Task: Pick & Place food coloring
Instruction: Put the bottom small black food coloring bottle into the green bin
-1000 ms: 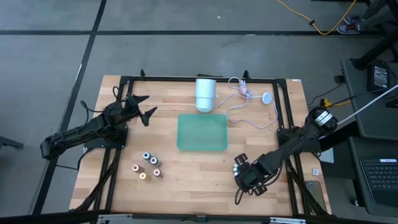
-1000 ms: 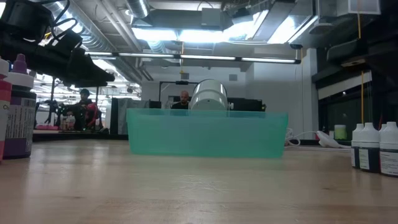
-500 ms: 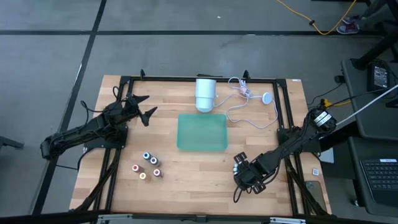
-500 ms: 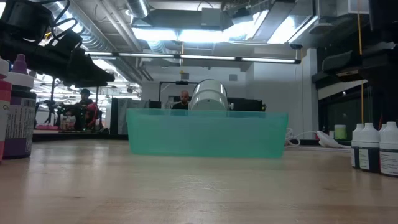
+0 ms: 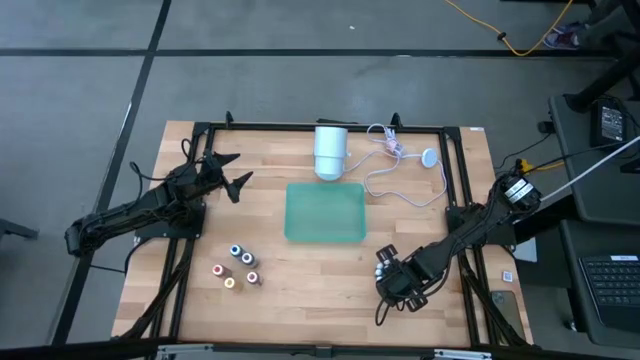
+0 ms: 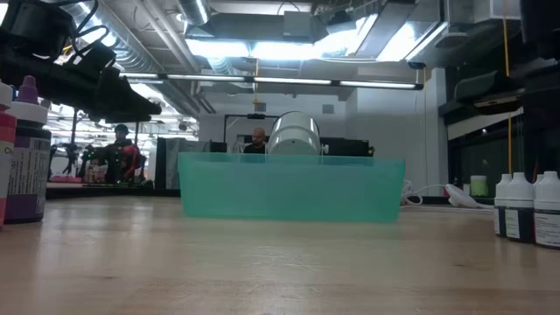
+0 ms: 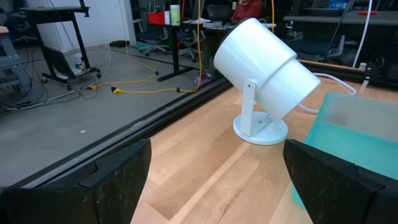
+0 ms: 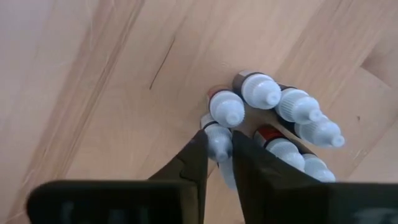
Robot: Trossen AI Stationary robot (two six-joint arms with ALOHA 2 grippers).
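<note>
Wooden table [image 5: 300, 270]: right gripper [image 8: 217, 148] clamps one upright white-capped bottle [image 8: 218, 140]; left gripper [image 5: 228, 172], fully open, waits well apart.

Green plastic tray [image 5: 325, 212] central on wooden table [image 5: 300, 290]; white cylindrical lamp [image 5: 330, 151] behind tray; small capped bottles [image 5: 237, 266] front-left of tray; white-capped bottles [image 5: 385, 264] front-right.

Two dark, multi-jointed robot arms, left arm [image 5: 135, 213] slim and black with loose black cabling, right arm [image 5: 470, 235] black with a white-labelled joint, right gripper [image 8: 216, 163] with two tapered black fingers, matte finish throughout
</note>
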